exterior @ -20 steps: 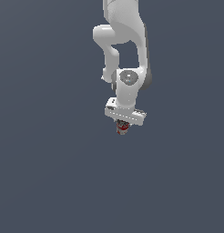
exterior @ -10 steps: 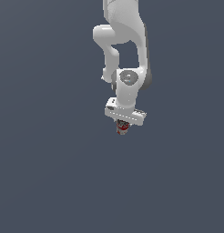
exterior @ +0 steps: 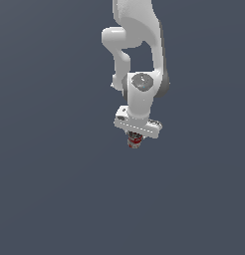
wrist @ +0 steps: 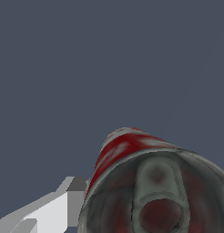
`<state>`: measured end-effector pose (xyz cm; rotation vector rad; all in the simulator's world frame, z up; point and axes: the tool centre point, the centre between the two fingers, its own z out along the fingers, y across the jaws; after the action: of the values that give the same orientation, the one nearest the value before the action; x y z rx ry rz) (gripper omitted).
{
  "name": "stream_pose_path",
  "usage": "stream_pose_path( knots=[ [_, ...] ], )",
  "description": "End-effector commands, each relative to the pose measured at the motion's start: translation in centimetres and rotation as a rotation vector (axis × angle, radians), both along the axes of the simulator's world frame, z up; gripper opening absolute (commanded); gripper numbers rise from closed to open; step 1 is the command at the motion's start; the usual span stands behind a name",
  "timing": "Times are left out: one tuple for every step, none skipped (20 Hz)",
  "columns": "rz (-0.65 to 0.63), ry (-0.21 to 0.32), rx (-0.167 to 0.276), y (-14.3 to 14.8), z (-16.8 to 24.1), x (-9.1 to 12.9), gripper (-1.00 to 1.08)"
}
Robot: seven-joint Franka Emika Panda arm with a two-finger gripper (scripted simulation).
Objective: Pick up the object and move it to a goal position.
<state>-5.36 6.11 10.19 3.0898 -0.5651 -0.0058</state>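
While the white arm [exterior: 139, 50] hangs down from above, its claw [exterior: 135, 135] points straight down with the small can [exterior: 135, 141] tucked right under it, between its fingers. The claw looks closed on the can, gripping its sides. The can has a red and white label and grey rims. In the wrist view the can [wrist: 145, 182] sits very close, and one white finger [wrist: 54, 211] is pressed right beside it
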Motion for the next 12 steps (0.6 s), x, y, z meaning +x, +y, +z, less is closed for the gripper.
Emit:
stream_pose_path(
  knots=[
    [0.0,-0.004,0.0,0.0,1.3,1.1,-1.0],
    [0.0,-0.004,0.0,0.1,1.9,1.6,-1.0],
    [0.0,-0.004,0.0,0.1,2.4,2.1,-1.0],
    [0.0,-0.004,0.0,0.1,3.0,2.6,-1.0],
    [0.0,-0.004,0.0,0.1,3.6,3.1,-1.0],
    [0.0,-0.004,0.0,0.1,4.2,3.6,-1.0],
    [0.0,-0.004,0.0,0.1,4.8,4.2,-1.0],
    [0.0,-0.004,0.0,0.1,5.5,4.8,-1.0],
    [0.0,-0.004,0.0,0.2,6.1,5.4,-1.0],
    [0.0,-0.004,0.0,0.2,6.7,5.9,-1.0],
    [0.0,-0.004,0.0,0.2,7.3,6.5,-1.0],
    [0.0,-0.004,0.0,0.2,7.9,7.0,-1.0]
  ],
)
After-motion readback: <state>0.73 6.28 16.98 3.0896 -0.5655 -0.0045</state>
